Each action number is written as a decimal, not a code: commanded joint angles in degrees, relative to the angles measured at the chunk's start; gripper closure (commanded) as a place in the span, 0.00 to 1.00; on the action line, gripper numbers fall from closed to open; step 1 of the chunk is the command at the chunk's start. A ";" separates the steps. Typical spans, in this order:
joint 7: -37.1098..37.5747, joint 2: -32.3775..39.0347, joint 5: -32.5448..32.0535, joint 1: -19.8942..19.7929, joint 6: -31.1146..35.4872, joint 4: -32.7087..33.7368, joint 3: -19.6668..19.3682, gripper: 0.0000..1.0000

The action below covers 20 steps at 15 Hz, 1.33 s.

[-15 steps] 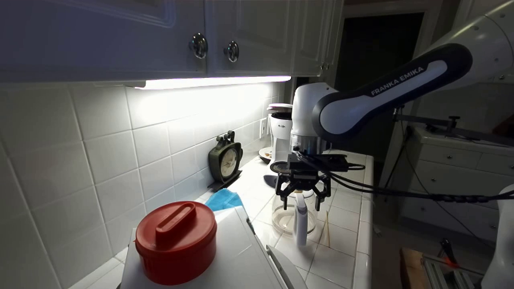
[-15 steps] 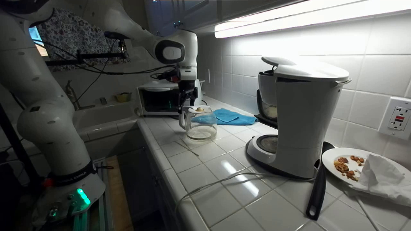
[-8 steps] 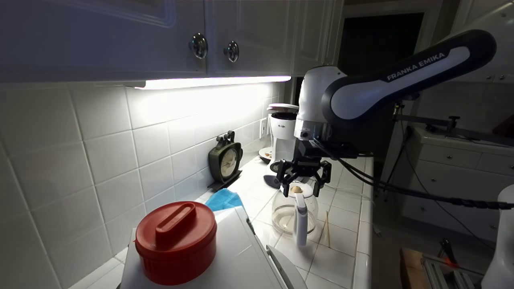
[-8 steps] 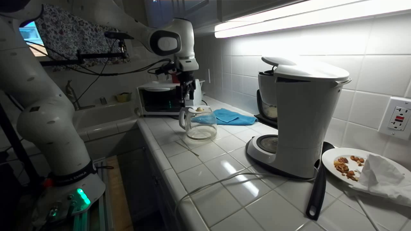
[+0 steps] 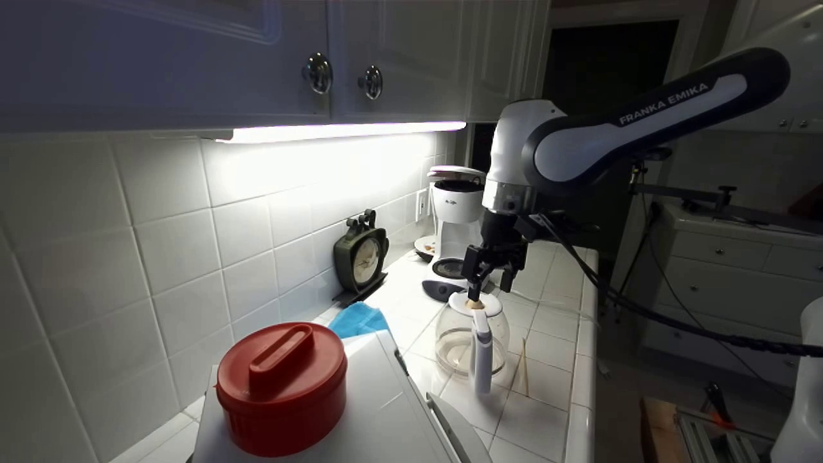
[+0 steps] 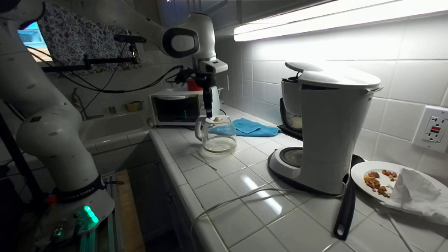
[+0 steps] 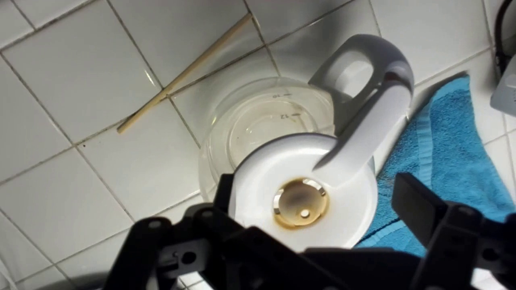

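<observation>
Two black fingers (image 7: 419, 209) stand spread wide on the gripper (image 7: 315, 193), which points down. Between them, in the wrist view, shows the white lid (image 7: 348, 211) of a glass coffee carafe (image 7: 262, 125). In both exterior views the tips sit right at that lid, though whether they touch it I cannot tell. A round hollow in the lid is stained brown at its edge. Upright on the white tiled counter (image 7: 149, 181), the carafe has a thin wooden stick (image 7: 185, 74) lying just beside it and, on another side, a blue terry towel (image 7: 447, 145).

Farther along stands a white drip coffee maker (image 6: 327, 140) with its top raised. Opposite, a white toaster oven (image 6: 176, 109) bears a red lidded canister (image 5: 283, 392). Close to the tiled wall (image 5: 244, 238) is a round dial (image 5: 366, 260) in a dark green case. Beyond the coffee maker, a white plate (image 6: 359, 173) holds shelled nuts (image 6: 372, 182) and a crumpled paper napkin (image 6: 416, 190), a black utensil handle (image 6: 344, 215) near its rim. At the back of an exterior view are a sink (image 6: 112, 127) and a flowered curtain (image 6: 82, 42).
</observation>
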 commanded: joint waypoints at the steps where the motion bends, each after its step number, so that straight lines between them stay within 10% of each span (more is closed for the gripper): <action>1: -11.81 -1.22 -1.32 -0.41 2.47 -1.34 -1.16 0.00; 14: -59.83 1.48 14.44 4.09 10.85 -1.95 -8.03 0.00; 20: -67.65 3.15 18.66 3.30 8.03 -1.05 -8.03 0.00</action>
